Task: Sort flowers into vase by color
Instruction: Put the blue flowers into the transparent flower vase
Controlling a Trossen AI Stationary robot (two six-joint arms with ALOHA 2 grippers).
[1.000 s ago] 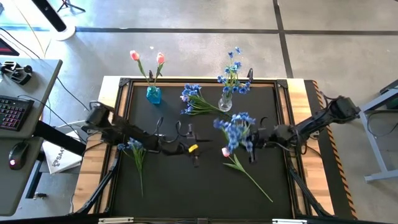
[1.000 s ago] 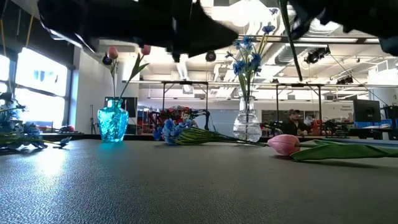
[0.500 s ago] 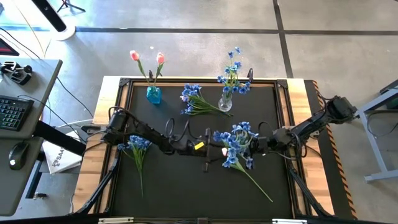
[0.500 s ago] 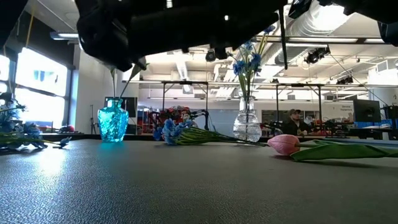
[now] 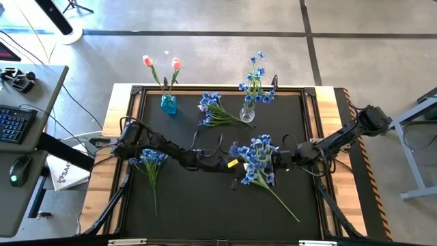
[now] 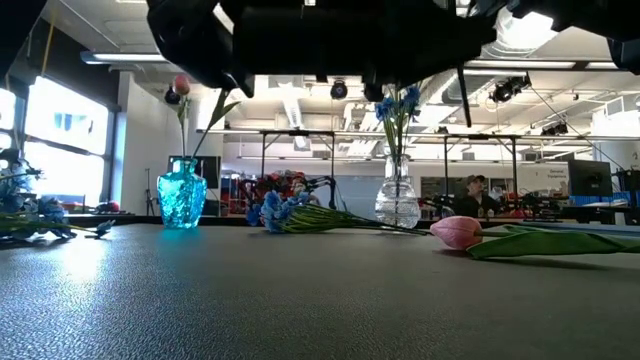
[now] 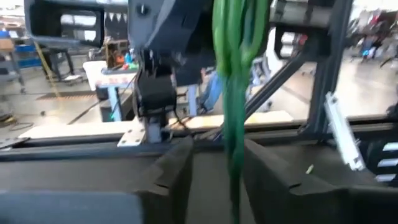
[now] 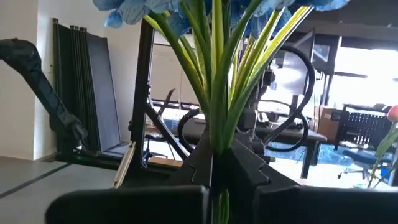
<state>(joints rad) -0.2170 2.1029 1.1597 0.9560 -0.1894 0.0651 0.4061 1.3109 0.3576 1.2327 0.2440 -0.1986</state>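
My right gripper [image 5: 276,161] is over the table's middle, shut on a bunch of blue flowers [image 5: 255,153]. My left gripper [image 5: 237,176] reaches in from the left and is open; in the left wrist view its fingers stand on either side of the bunch's green stems [image 7: 234,143] without touching. A pink tulip [image 6: 458,232] lies on the mat beneath, its stem [image 5: 283,203] running toward the near right. Two more blue bunches lie flat on the mat [image 5: 214,108] [image 5: 150,159]. A blue vase [image 5: 168,104] holds two tulips, and a clear vase [image 5: 246,113] holds blue flowers. My right gripper pinches the bunch's gathered green stems [image 8: 215,142] between its two fingers, below where the stalks fan out. It comes level from the table's right, fingers across the stems. The bunch is lifted clear of the mat, its thin stem end [image 6: 462,92] hanging below.
Both vases stand near the mat's far edge. The loose bunch [image 5: 214,108] lies between them. A raised frame [image 5: 136,96] borders the black mat. Desk, keyboard and mouse sit off the table's left. People and benches show far behind in the low view.
My left gripper has moved right across the mat toward the held bunch and now brackets its stems. My right gripper has carried the bunch a little toward the table's left and near side, still shut on it.
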